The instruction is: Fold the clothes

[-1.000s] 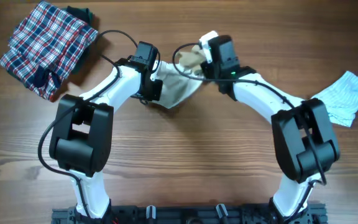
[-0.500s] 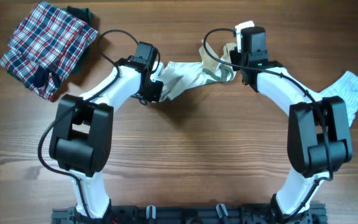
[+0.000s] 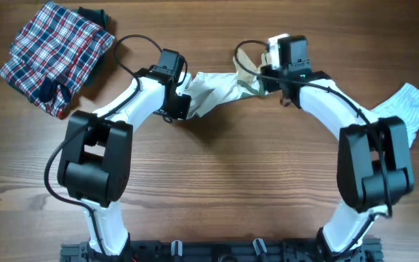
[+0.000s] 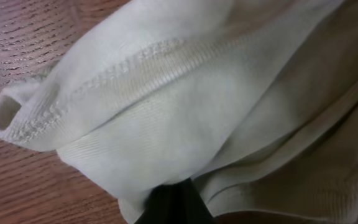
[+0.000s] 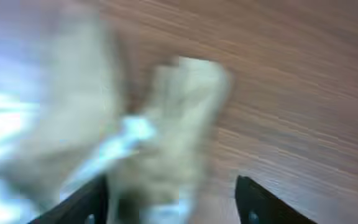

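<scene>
The cream-white top (image 3: 213,91), soft, light and limp, lies stretched on the wooden table (image 3: 217,182) between the arms, best taken at its stitched hem where the left gripper (image 4: 176,202) pinches it, while the right gripper (image 5: 169,199) stands spread, seemingly free of the blurred cloth.

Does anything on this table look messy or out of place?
The cream top is bunched and twisted in the middle, not flat. The pale blue striped garment lies crumpled at the right; the plaid garment sits rumpled at top left.
</scene>
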Robot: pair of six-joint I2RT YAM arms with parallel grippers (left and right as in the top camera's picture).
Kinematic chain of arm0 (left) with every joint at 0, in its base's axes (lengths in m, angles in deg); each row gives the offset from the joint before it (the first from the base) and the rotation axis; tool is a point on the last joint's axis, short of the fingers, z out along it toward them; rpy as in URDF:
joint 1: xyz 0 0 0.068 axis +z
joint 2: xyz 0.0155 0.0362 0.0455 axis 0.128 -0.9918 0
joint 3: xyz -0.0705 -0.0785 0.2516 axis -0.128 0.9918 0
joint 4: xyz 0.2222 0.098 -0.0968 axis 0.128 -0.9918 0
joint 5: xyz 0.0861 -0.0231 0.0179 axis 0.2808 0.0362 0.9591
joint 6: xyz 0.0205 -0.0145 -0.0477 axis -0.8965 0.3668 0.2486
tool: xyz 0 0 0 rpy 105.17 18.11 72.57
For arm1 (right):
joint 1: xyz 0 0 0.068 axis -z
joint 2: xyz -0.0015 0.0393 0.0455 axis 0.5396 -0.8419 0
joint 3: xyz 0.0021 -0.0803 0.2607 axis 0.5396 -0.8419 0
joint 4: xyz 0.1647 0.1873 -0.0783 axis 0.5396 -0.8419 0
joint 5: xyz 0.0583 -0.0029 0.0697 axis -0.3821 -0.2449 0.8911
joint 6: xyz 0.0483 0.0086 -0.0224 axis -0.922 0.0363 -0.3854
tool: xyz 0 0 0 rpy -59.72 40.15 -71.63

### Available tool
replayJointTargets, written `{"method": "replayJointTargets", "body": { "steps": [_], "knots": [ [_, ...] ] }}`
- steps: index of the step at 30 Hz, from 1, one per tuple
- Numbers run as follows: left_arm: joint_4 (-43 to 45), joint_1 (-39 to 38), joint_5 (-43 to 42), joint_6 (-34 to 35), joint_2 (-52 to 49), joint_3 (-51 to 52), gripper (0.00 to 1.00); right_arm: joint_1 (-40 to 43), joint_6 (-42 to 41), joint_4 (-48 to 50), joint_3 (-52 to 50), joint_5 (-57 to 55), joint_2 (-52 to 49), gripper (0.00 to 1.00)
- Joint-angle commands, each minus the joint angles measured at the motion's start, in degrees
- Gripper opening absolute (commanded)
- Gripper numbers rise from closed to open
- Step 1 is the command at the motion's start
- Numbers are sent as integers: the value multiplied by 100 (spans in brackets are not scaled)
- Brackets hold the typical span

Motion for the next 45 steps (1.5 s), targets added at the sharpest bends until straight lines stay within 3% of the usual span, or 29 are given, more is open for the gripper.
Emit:
{"method": "replayJointTargets", "body": {
  "steps": [1,2,3,4,7,16,36,45],
  "knots": [
    [-4,-7,-120,-26,120,186,20,-155,236,-107,44,1576,378,69],
    [-2,-7,-170,-26,232,186,28,-192,240,-138,46,1593,389,70],
    [0,-7,-221,-26,321,186,46,-229,236,-168,50,1598,389,70],
    [4,-7,-304,-26,420,186,52,-267,236,-195,48,1637,389,70],
    [90,-7,-776,-26,579,186,57,-393,238,-234,48,1681,389,70],
    [857,-50,-1086,-22,557,188,57,-490,232,26,48,1679,216,69],
    [1115,-601,-1082,66,376,188,58,-603,684,138,48,662,-413,62],
    [1150,-590,-511,122,234,188,56,-603,688,269,48,463,-501,61]
  ]
}}
